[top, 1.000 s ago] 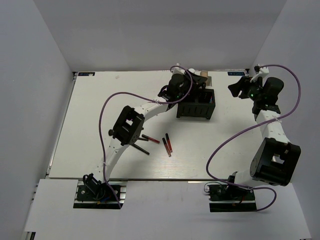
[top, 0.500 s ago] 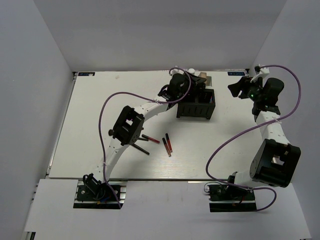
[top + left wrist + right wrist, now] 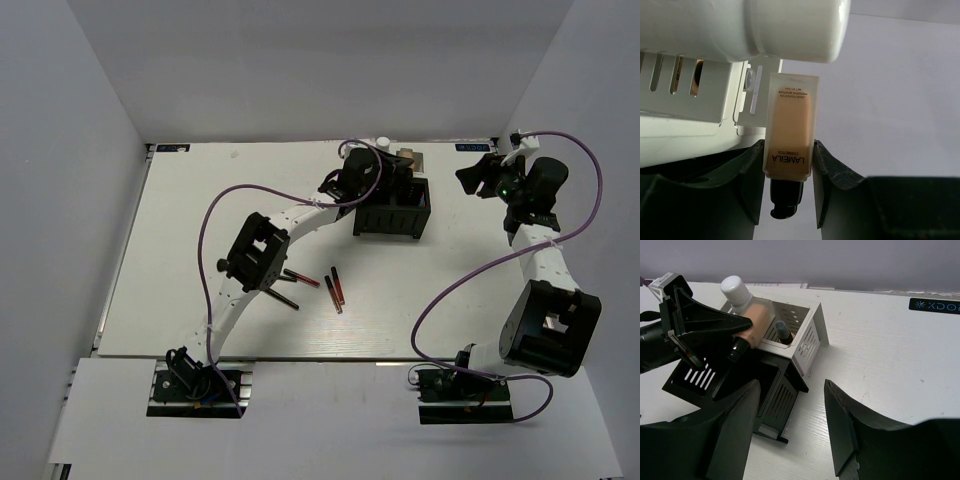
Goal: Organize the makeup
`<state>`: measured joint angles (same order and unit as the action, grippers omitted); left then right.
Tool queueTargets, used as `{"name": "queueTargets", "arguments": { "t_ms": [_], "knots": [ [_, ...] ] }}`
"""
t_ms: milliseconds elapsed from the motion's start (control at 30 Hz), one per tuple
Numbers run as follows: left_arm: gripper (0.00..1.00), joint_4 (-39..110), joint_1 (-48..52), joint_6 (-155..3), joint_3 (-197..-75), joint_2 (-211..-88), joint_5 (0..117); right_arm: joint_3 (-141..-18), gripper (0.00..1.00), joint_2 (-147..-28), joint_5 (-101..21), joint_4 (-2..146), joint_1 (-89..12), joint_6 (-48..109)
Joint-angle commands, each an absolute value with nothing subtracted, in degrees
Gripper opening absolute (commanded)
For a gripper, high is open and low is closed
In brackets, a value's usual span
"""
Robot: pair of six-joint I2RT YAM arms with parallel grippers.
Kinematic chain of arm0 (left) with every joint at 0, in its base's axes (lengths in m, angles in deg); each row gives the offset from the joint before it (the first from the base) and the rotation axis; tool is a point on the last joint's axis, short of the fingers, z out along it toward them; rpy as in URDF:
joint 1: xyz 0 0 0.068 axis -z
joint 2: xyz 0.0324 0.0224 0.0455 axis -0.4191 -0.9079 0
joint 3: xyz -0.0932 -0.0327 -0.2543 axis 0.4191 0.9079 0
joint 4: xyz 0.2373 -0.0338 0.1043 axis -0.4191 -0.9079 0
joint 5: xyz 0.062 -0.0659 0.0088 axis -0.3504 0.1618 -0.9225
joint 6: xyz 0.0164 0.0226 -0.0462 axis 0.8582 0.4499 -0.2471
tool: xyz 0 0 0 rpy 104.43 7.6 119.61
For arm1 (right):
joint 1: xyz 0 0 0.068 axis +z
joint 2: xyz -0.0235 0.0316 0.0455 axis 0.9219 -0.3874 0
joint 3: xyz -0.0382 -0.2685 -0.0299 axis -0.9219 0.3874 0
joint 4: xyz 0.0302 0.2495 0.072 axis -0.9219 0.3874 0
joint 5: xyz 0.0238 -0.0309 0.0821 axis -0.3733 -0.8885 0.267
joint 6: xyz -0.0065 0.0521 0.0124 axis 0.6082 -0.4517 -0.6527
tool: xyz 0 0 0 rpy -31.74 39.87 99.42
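The step in hand is stowing one tan bottle (image 3: 790, 115). The left claw (image 3: 788, 152) grips it by the flat sides, near the far edge of the desk. The bottle hangs tilted, its dark cap lower than its body, over the white slotted holder (image 3: 810, 342) that sits behind the black box (image 3: 392, 218). A second tan bottle (image 3: 782, 332) already stands in that holder, and a white bottle top (image 3: 735, 289) shows just beside the claw.

The right claw (image 3: 791, 390) hovers open and empty toward the far right corner.

The next move probably calls for lining the bottle up with a free slot, lowering it without knocking its neighbour, then spreading the fingers. The red-black pencils (image 3: 334, 288) lie loose mid-desk, so much sorting remains.
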<state>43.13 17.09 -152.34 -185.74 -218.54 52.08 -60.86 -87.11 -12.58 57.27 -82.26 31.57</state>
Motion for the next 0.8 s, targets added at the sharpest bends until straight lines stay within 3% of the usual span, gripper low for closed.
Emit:
{"name": "queueTargets", "arguments": {
  "t_ms": [0,300,367,767],
  "knots": [
    [0.3,43.48,17.85,-155.04,-188.73,-217.33,51.07,-60.36,0.59,-84.82,-11.6,54.45,-82.59,31.45],
    [0.36,42.77,17.85,-158.73,-189.17,-217.86,48.61,-60.19,0.6,-84.38,-11.77,54.28,-82.51,31.27],
    [0.43,42.43,17.85,-159.26,-189.6,-217.95,48.43,-60.1,0.6,-84.29,-11.68,54.28,-82.68,31.27],
    [0.63,41.81,17.85,-159.87,-189.87,-218.47,49.84,-59.84,0.6,-84.12,-11.77,54.19,-82.68,31.27]
  ]
}}
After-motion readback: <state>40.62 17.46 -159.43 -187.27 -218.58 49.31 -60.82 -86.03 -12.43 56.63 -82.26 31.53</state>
